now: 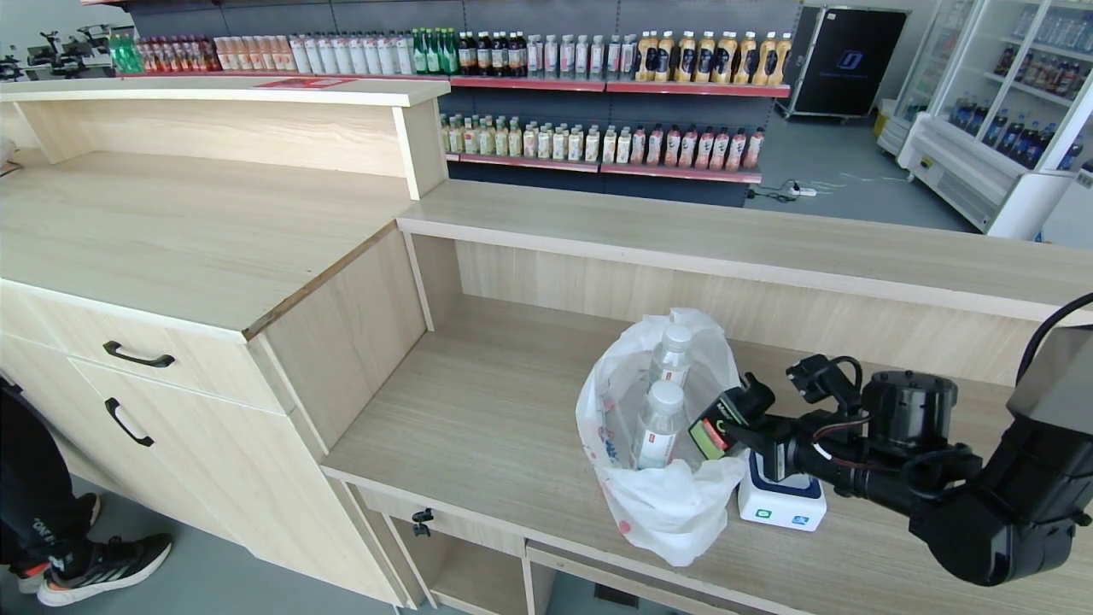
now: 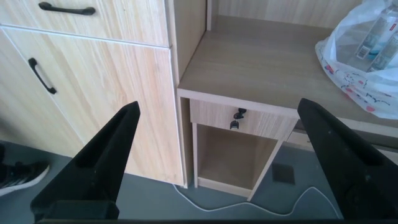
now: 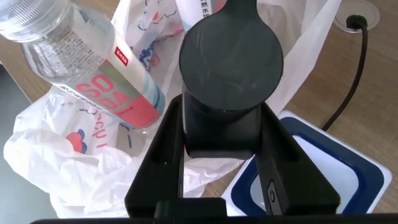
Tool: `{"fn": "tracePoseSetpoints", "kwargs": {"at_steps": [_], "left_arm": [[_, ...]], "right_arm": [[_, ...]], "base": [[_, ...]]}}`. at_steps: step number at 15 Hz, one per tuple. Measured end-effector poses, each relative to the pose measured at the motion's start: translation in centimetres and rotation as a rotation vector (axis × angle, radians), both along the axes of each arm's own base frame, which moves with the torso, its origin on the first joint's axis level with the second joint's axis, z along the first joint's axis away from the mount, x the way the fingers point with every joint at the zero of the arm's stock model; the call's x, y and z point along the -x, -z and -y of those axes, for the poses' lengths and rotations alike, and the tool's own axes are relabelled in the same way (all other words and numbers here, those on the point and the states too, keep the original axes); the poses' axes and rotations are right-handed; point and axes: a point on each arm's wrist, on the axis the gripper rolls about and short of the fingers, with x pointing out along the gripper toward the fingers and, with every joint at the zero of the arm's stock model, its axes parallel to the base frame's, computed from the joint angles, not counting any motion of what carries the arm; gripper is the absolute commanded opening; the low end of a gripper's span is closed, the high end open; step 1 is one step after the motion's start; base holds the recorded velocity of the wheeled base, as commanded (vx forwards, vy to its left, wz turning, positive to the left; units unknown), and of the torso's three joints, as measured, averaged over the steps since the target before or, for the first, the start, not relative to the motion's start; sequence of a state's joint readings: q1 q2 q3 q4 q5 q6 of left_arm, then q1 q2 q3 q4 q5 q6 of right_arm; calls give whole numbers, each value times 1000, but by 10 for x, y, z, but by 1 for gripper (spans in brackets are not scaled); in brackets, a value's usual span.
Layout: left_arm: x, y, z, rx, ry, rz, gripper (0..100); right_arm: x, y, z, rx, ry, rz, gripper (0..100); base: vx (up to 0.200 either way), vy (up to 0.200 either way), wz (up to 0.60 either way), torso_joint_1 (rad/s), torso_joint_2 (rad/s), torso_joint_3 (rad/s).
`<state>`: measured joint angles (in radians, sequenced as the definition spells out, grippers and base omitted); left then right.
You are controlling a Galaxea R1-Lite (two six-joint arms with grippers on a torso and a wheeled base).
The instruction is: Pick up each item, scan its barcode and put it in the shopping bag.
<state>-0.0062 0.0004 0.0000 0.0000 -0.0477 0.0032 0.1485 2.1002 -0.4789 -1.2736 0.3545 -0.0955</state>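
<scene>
Wooden counter (image 1: pixel 512 427), lower right: the right gripper (image 1: pixel 720 424) pinches a dark item (image 3: pixel 230 62) beside the shopping bag (image 1: pixel 666 504) holding two bottles (image 1: pixel 659 424); a white box (image 1: pixel 781 506) sits close by. The left gripper (image 2: pixel 219 106) is spread wide.

Glossy black right arm (image 1: pixel 1008 504), cylindrical wrist joint (image 1: pixel 909 410), thin red cable (image 1: pixel 841 430), left tool (image 2: pixel 219 104) with black wedge-shaped fingers (image 2: pixel 93 168)

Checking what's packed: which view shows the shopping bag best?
Head view: the whole shopping bag, open, two bottles inside. Left wrist view catches just one side, far off; right wrist view, part of it behind the dark item.
</scene>
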Motion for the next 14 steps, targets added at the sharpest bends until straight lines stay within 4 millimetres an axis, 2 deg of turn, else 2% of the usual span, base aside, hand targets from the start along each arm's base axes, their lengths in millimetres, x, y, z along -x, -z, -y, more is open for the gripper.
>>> {"fn": "tracePoseSetpoints", "kwargs": {"at_steps": [5,14], "left_arm": [[0,0,0,0,0,0,100],[0,0,0,0,0,0,100]], "right_arm": [[-2,0,-1,-8,-4,47,0],[-2,7,-9,-6,-32,27,0]], "base": [[0,0,0,0,0,0],[0,0,0,0,0,0]]}}
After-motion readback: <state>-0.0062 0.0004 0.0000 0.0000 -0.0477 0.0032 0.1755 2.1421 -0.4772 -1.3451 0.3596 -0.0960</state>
